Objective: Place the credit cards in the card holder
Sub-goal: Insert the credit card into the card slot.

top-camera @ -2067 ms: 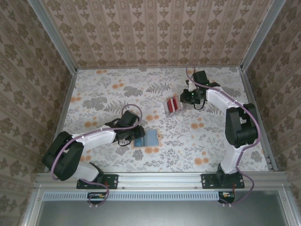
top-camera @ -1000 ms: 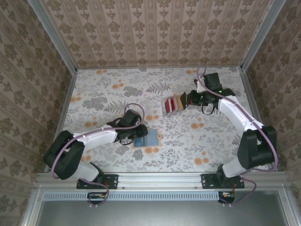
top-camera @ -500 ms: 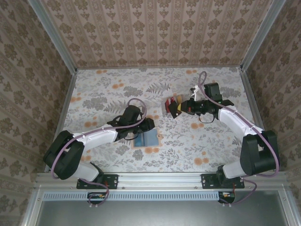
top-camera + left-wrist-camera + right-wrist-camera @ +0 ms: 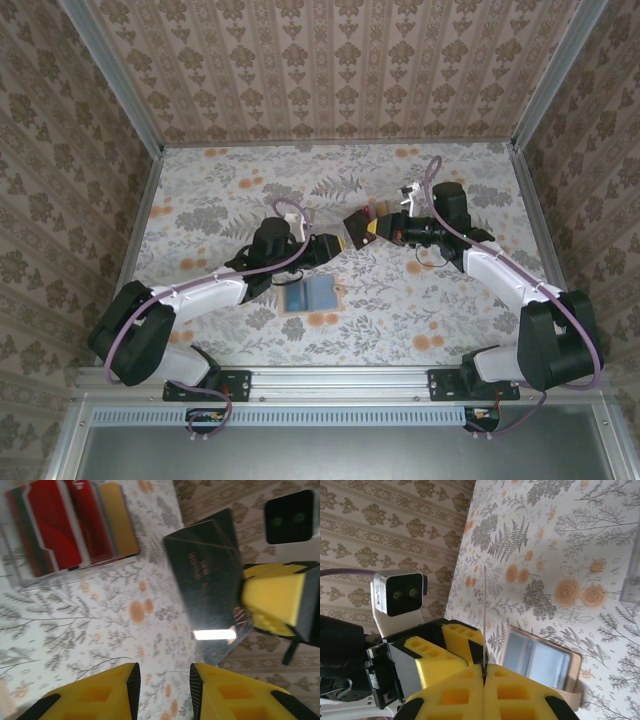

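The card holder (image 4: 312,295) lies on the bench (image 4: 200,200), near its front middle. Behind it the left hand (image 4: 332,246) and right hand (image 4: 373,229) face each other, with a single card (image 4: 354,227) pinched in the right hand between them. The other credit cards (image 4: 70,525) lie just behind.

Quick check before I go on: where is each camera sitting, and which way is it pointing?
Top camera: above and behind the arm bases, looking down at the table; left gripper and right gripper nearly meet mid-table.
Left wrist: looks past its own open fingers at the dark card in the right gripper and the red cards.
Right wrist: looks over its own shut fingers at the open card holder.
Shared: each wrist view shows the other gripper and the dark card.
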You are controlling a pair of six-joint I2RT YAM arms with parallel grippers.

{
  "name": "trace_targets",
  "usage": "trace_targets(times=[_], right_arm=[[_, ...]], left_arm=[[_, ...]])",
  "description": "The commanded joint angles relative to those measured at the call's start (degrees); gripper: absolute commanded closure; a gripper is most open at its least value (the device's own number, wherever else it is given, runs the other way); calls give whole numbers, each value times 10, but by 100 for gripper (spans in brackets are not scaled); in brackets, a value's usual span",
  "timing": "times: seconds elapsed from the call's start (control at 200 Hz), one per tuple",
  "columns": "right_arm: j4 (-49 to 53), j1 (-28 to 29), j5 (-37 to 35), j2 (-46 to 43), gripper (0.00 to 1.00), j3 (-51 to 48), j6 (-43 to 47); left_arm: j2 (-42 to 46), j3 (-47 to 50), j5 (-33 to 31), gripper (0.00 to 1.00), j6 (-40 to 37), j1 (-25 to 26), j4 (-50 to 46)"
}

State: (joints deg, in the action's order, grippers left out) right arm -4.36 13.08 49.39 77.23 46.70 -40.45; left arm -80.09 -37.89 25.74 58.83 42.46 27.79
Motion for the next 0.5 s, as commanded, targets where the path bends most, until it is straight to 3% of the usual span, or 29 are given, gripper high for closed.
trace_targets(times=[0.0,0.495], right_arm=[[-55,9,16,-7,95,-7,-26],[-135,34,32,-11,96,-45,-84]], left_arm=[[10,3,31,64,28,2,61],[-19,14,35,64,80,2,159]])
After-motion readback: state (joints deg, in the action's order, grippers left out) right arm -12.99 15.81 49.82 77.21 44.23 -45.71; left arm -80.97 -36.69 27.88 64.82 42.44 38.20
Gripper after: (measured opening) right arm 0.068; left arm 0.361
